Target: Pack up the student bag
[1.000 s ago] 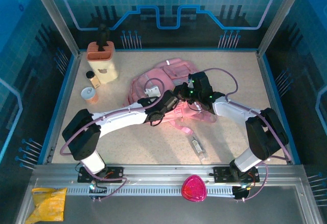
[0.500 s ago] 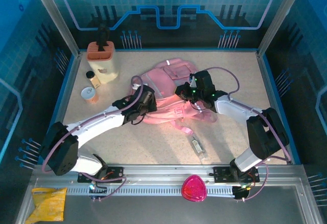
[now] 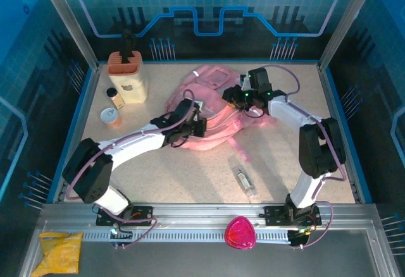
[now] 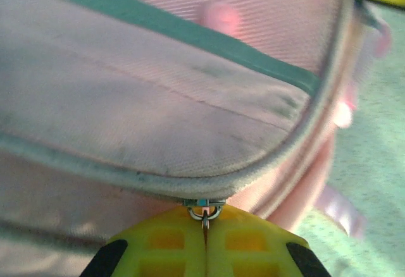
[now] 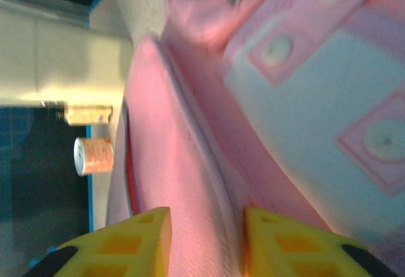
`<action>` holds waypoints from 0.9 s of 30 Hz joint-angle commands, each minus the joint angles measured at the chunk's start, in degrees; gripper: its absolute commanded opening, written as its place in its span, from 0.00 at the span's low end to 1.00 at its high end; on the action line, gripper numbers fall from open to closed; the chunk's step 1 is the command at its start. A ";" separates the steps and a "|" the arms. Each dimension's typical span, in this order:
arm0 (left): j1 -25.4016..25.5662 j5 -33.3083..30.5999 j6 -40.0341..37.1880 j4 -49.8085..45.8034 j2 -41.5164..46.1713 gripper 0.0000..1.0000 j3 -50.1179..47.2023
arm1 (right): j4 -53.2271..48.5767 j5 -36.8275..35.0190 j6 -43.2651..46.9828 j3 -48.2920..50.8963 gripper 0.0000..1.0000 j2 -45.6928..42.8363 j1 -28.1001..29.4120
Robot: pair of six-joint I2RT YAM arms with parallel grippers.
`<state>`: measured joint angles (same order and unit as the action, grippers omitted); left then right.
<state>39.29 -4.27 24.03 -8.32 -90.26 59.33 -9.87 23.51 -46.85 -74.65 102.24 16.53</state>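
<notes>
Two arms meet at the student bag (image 3: 212,109) on the tabletop (image 3: 285,157) — the left end effector (image 4: 204,226) pinches shut on its zip pull (image 4: 204,212) at the near-left edge, the right end effector (image 5: 207,217) stands parted astride a far-side fold.

No text can be read; labels on the orange can (image 3: 111,117) and the small bottle (image 3: 244,182) are too blurred.

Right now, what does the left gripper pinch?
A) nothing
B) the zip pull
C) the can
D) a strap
B: in the left wrist view, the left gripper is shut on the metal zip pull at the seam of the bag.
</notes>
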 commanded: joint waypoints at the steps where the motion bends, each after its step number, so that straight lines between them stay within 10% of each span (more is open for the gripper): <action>1: 3.37 3.27 5.87 4.20 -3.41 0.00 4.72 | -2.85 3.03 6.29 -6.00 0.46 2.01 -1.84; 12: 7.11 4.25 9.38 5.39 -11.68 0.00 12.81 | -4.21 3.09 2.68 10.59 0.64 -14.07 -6.16; 22: 8.06 5.84 9.57 6.16 -13.60 0.00 14.99 | 11.02 5.51 -7.84 25.53 0.51 -16.37 -2.37; 27: 8.46 6.87 7.87 4.54 -13.24 0.00 15.78 | 11.99 5.86 -6.66 24.65 0.27 -13.56 -1.97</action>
<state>46.41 -0.67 33.10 -5.26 -104.25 72.27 -0.69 27.94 -53.52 -49.21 87.05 13.87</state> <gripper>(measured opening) 0.054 0.296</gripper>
